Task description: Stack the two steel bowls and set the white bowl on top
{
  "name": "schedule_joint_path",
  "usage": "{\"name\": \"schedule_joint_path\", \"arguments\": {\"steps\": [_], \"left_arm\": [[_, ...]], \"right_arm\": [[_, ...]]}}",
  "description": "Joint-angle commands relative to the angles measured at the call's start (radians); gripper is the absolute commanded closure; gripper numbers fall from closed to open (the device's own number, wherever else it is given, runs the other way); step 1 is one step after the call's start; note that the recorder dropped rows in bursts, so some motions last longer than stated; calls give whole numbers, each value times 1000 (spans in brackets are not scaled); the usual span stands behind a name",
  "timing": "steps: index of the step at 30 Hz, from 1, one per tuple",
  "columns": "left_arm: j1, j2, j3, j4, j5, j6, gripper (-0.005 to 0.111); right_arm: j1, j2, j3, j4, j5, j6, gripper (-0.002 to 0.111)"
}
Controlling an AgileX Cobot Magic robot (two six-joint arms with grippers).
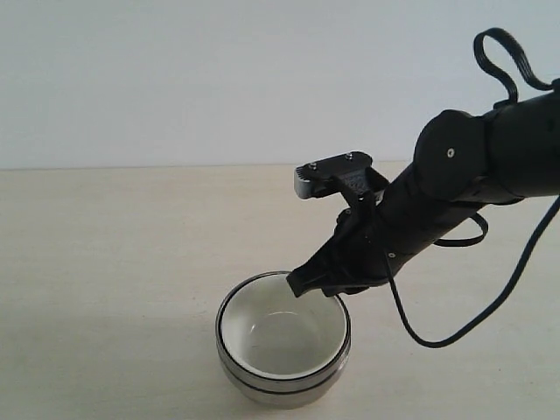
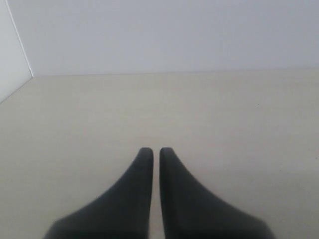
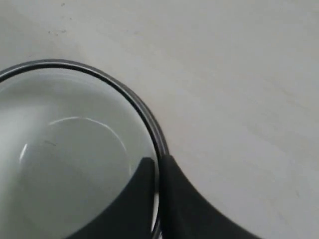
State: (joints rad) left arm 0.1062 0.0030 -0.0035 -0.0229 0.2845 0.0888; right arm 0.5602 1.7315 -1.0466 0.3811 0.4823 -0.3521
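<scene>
White bowl (image 1: 282, 337) nested in stacked steel bowls (image 1: 282, 390); right fingers (image 3: 130, 209) pinch its rim; left fingers (image 2: 130, 199) narrow, empty.

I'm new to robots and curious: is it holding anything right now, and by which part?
The right gripper seems to pinch the white bowl by its rim, one finger inside, one outside. The left gripper holds nothing.

The surface (image 1: 105, 262) is a pale beige, matt top with a faint grain, wide and flat. Behind the surface, along its far edge, a plain whitish wall (image 1: 175, 79) stands upright. In the left wrist view, a lighter side panel (image 2: 11, 55) meets the surface at one side and makes a corner with the wall.
</scene>
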Motion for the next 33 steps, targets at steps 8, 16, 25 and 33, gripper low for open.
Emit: {"name": "schedule_joint_path", "arguments": {"steps": [8,16,25,33], "left_arm": [[1,-3,3,-3,-6,-11,103],[1,-3,3,-3,-6,-11,103],[1,-3,3,-3,-6,-11,103],[1,-3,3,-3,-6,-11,103]], "right_arm": [[-3,-77,-2,15,-37,3,108],[-3,-196,-2,23,-79,1,108],[-3,-459,-2,23,-92,-23,108],[-3,-750,-2,17,-1,-23,108]]}}
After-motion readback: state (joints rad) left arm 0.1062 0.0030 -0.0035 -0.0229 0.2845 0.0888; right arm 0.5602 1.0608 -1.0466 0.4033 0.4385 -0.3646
